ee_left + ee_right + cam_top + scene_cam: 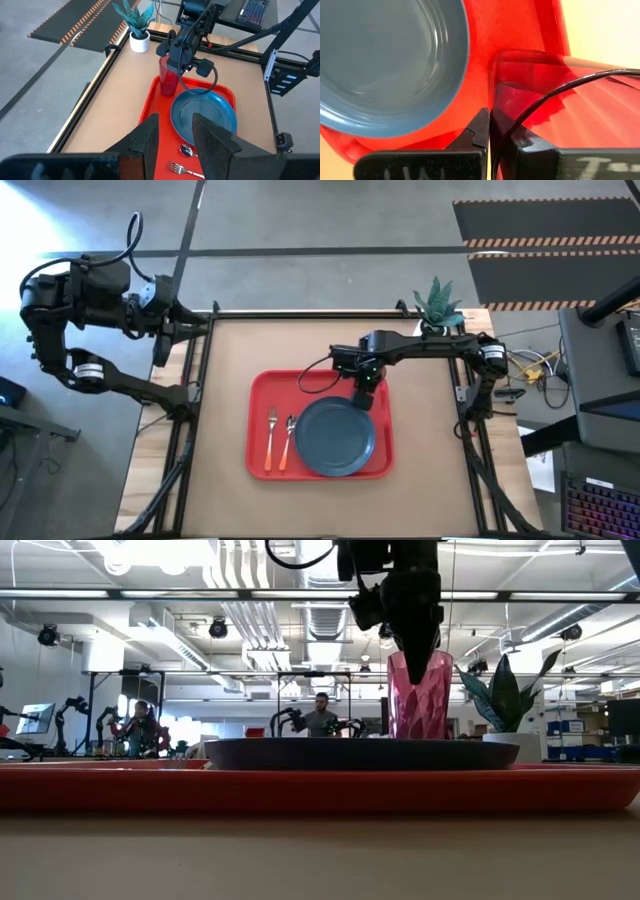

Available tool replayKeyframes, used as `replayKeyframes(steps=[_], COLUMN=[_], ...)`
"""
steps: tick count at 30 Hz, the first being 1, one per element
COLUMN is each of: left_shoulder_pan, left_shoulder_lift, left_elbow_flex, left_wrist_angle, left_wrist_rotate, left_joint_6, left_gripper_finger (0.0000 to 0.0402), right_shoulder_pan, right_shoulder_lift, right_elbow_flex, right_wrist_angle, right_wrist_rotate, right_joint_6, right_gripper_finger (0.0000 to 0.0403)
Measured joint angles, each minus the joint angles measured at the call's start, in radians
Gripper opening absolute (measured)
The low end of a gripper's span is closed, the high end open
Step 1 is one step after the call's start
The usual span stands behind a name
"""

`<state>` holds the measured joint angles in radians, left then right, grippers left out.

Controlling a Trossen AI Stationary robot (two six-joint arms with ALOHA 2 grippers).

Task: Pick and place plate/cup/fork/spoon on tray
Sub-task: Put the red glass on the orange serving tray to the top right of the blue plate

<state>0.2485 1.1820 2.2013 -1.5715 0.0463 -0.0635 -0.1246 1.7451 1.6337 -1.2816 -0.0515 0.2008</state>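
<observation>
**Cup wall pinched by right gripper at tray corner**

Red tray [100, 790] rim is seen closest in the low view, with the plate [360, 753] resting on it. Behind the plate the cup [420, 698] stands upright on the tray, just beside the plate. The right gripper [490, 125] is lowered from above and its fingers are pressed together on the cup's thin wall at the rim. The fork [271, 437] and the spoon [288, 440] are laid side by side on the tray, beside the plate. The left gripper [175, 135] is held off the table's left edge, its fingers partly apart and holding nothing.
</observation>
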Motion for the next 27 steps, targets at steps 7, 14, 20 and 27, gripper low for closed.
replayKeyframes(steps=[7, 14, 20, 27], left_shoulder_pan=[0.000, 0.000, 0.000, 0.000], left_shoulder_lift=[0.000, 0.000, 0.000, 0.002], left_elbow_flex=[0.000, 0.000, 0.000, 0.000], left_wrist_angle=[0.000, 0.000, 0.000, 0.000], left_wrist_rotate=[0.000, 0.000, 0.000, 0.000], left_joint_6=[0.000, 0.000, 0.000, 0.000], left_gripper_finger=[0.0100, 0.0100, 0.0100, 0.0100], right_shoulder_pan=[0.000, 0.000, 0.007, 0.027], right_shoulder_lift=[0.000, 0.000, -0.001, -0.002], right_elbow_flex=[0.000, 0.001, 0.002, 0.079], right_wrist_angle=[0.013, 0.015, 0.015, 0.011], right_wrist_rotate=[0.001, 0.001, -0.001, -0.007], right_joint_6=[0.003, 0.008, 0.009, 0.010], right_gripper_finger=[0.0029, 0.0067, 0.0092, 0.0108])
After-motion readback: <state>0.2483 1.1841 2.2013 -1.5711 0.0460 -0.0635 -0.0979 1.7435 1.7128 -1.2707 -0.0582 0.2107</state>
